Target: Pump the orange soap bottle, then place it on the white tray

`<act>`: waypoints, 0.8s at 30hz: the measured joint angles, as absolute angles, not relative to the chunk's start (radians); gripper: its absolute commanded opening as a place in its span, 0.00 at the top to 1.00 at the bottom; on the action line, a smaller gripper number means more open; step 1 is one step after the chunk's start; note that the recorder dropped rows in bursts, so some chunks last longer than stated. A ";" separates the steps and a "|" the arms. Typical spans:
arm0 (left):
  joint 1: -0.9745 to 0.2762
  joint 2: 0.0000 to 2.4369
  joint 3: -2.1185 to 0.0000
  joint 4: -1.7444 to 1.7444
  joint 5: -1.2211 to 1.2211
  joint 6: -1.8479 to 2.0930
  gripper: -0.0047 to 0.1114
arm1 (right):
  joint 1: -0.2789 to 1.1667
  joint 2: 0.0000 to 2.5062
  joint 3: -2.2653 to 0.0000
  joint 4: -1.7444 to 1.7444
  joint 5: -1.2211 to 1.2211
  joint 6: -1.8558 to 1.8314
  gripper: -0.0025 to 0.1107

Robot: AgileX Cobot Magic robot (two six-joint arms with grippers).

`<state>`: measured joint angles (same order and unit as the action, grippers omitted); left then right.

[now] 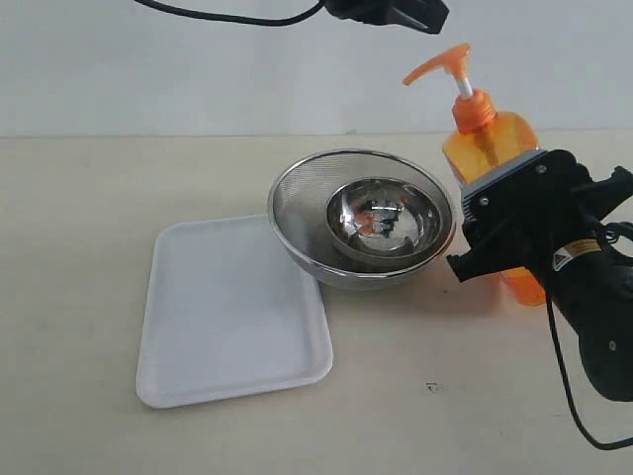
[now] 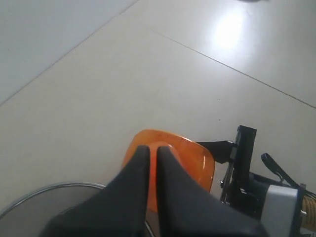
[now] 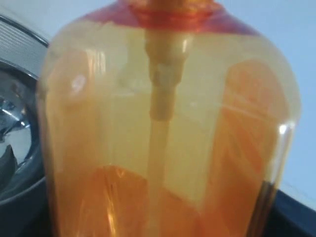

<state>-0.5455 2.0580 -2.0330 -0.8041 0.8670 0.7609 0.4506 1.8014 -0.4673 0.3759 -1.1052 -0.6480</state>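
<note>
my right gripper (image 1: 497,247) clamps the orange soap bottle (image 1: 492,139), hiding its lower half; my left gripper (image 2: 152,154) is pinched closed above the bottle.

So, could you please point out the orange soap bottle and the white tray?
orange soap bottle (image 1: 492,143): exterior view, upper body below the collar.
white tray (image 1: 232,312): exterior view, bare flat floor.

In front of me, 2 round metal bowls sit on the pale table (image 1: 425,426): a wire-mesh bowl (image 1: 300,213) and, nested off-centre inside it, a smaller polished steel bowl (image 1: 388,223). A tiny dark speck (image 1: 431,386) marks the tabletop, well apart from them.
</note>
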 measured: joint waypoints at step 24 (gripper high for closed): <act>-0.577 2.111 -2.033 -0.826 0.790 0.782 0.92 | 0.451 1.801 -0.467 0.372 -1.105 -0.646 0.98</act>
